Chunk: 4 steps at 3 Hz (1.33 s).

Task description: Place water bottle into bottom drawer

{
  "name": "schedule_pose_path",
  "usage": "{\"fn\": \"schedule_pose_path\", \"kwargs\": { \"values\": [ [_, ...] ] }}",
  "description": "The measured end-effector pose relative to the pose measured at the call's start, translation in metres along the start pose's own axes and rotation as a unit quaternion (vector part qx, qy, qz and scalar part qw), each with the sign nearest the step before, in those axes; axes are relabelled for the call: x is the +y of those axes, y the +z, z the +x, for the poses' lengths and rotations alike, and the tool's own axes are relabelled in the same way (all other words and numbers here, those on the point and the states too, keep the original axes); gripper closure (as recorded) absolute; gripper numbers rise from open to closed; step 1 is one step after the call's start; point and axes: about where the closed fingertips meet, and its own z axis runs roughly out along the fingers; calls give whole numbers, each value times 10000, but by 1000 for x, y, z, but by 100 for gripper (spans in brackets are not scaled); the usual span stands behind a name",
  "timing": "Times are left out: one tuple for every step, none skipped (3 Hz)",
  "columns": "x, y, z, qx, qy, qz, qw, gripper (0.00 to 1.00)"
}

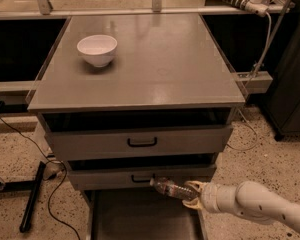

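The water bottle (170, 188) is a small clear ribbed bottle, lying almost level with its cap end pointing left. My gripper (192, 194) is shut on its right end and holds it in the air in front of the middle drawer, above the right part of the bottom drawer (140, 215). The bottom drawer is pulled out as a wide shallow grey tray at the foot of the cabinet. My white arm comes in from the lower right.
A white bowl (97, 49) stands on the grey cabinet top (155, 64) at the back left. Two upper drawers with black handles (142, 142) are shut. Cables and a black stand leg (32, 196) lie on the speckled floor at the left.
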Motion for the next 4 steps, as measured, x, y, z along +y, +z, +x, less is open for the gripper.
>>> {"fn": "schedule_pose_path", "kwargs": {
  "values": [
    [7, 18, 16, -109, -186, 171, 9996, 100],
    [10, 42, 25, -268, -159, 214, 9993, 100],
    [12, 45, 26, -269, -154, 180, 9994, 100],
    [32, 71, 41, -150, -13, -94, 9998, 100]
  ]
}}
